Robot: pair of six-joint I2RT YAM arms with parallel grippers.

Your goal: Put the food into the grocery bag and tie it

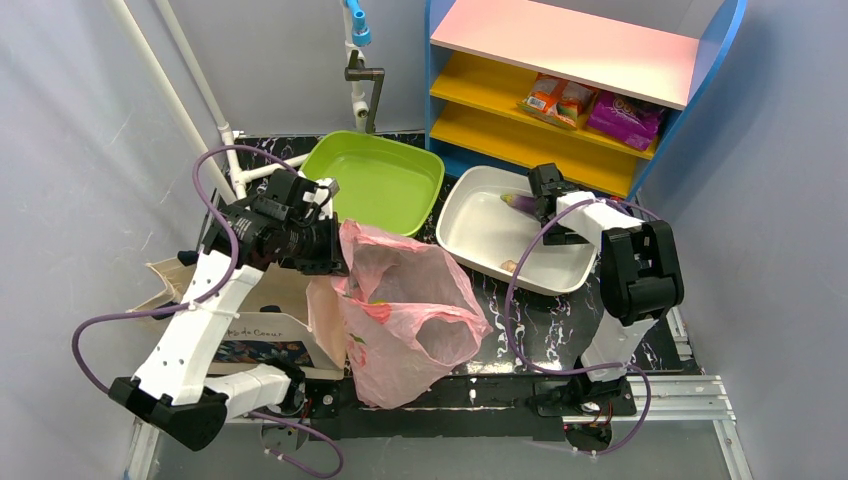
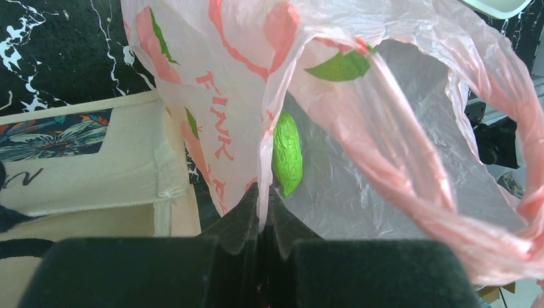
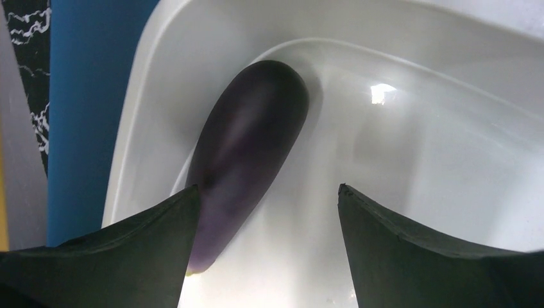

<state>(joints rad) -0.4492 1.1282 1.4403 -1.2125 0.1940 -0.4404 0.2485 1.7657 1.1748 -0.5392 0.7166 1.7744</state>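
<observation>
**Top external view.** The grocery bag [image 1: 400,310], thin, crinkled, translucent pink film, lies on the black marbled table between the two arms. The left gripper [image 1: 335,262] meets its left rim. A stiff beige canvas tote [image 1: 262,318] lies to the left of the bag. The right gripper [image 1: 541,196] hangs over the far corner of a smooth white tub [image 1: 480,235]. It hides most of the eggplant [image 1: 520,203].

**Left wrist view.** Only this view shows the bag's contents. The left gripper [image 2: 263,204] is clamped shut on a fold of the bag's film. Inside the bag lies a bumpy green vegetable [image 2: 287,154], its long axis pointing away from the camera.

**Right wrist view.** The glossy dark-purple eggplant [image 3: 247,147] lies in the tub against its wall. Its long axis runs from lower left to upper right, rounded end farthest away. The right gripper [image 3: 266,189] has its jaws spread wide. The left finger is at the eggplant's flank.
</observation>
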